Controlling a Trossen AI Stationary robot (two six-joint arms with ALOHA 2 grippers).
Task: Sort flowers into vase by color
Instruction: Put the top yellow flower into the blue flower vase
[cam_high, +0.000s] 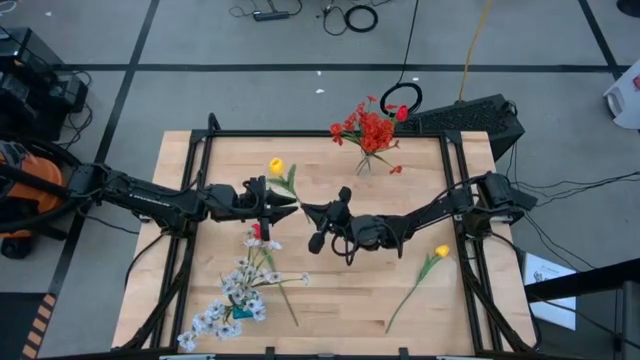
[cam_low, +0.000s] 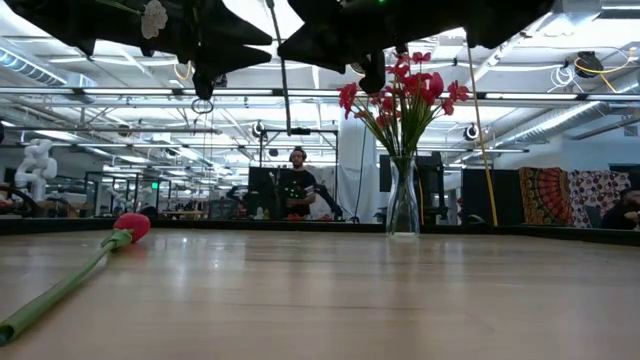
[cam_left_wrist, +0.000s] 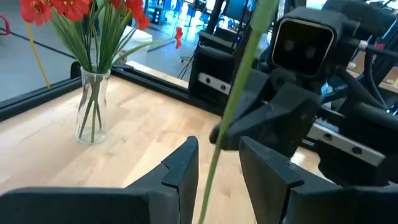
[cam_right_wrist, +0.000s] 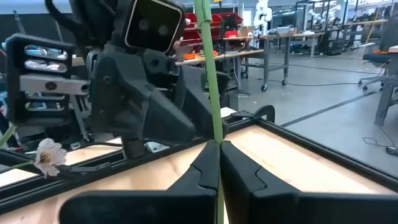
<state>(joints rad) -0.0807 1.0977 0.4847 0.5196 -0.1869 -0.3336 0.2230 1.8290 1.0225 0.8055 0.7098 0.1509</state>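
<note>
Two grippers meet above the table's middle around one green stem (cam_right_wrist: 211, 81). The right gripper (cam_right_wrist: 219, 163) is clamped on it, while the left gripper (cam_left_wrist: 219, 163) has its fingers parted around the same stem. A vase (cam_high: 366, 160) of red flowers (cam_high: 372, 126) stands at the far edge.

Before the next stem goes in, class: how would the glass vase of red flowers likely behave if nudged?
The vase stands tall and narrow, with red flowers fanning wide above, so it would probably tip rather than slide. It looks like clear glass: likely smooth to grip and breakable if it falls.
</note>
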